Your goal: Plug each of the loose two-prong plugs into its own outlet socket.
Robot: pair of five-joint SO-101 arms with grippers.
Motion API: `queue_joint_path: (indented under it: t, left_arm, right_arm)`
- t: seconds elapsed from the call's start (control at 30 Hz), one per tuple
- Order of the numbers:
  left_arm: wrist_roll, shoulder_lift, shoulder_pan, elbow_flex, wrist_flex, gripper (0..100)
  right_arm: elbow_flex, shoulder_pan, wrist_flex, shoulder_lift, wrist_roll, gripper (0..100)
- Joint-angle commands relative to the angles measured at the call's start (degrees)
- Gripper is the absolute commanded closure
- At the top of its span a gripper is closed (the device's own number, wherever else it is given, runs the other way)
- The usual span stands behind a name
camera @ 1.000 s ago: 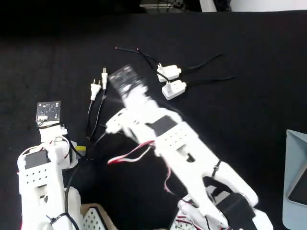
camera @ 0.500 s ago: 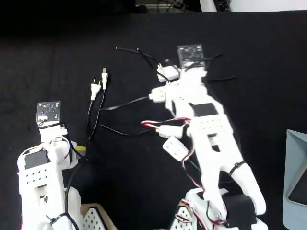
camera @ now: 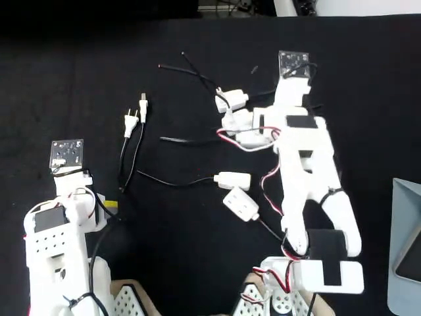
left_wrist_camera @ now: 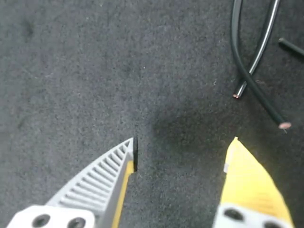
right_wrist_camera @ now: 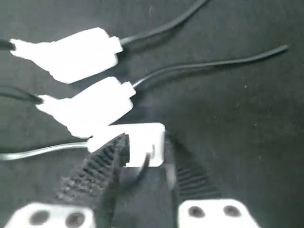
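Right wrist view: right claw opening over a white corded block, sitting just beside the nearer socket ahead, open cloth past its other finger. Meanwhile left claw is spread over bare cloth, cable ends just ahead. The two-prong plugs lie well off from the right claw.

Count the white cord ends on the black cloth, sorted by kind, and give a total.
Slim plugs with bare prongs: 2
Chunky blocks: 5, with the fifth between the right hand's opening fingers
Total: 7
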State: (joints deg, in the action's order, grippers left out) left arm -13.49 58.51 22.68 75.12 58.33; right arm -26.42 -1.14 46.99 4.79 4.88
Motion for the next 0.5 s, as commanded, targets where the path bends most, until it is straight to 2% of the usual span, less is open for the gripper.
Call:
queue_joint_path:
  t: [0.0,0.2,0.47]
  left_arm:
    - [0.53,0.88,0.57,-0.22,-0.7,70]
    - [0.62,0.97,0.75,-0.22,-0.88,70]
    - [3.87,0.97,8.75,-0.92,-3.43,70]
  right_arm:
    - [5.05,1.05,5.54,3.38,0.53,86.1]
    - [4.62,8.18,7.65,12.35,0.62,89.7]
    - [5.32,26.46,5.01,12.62,6.77,83.2]
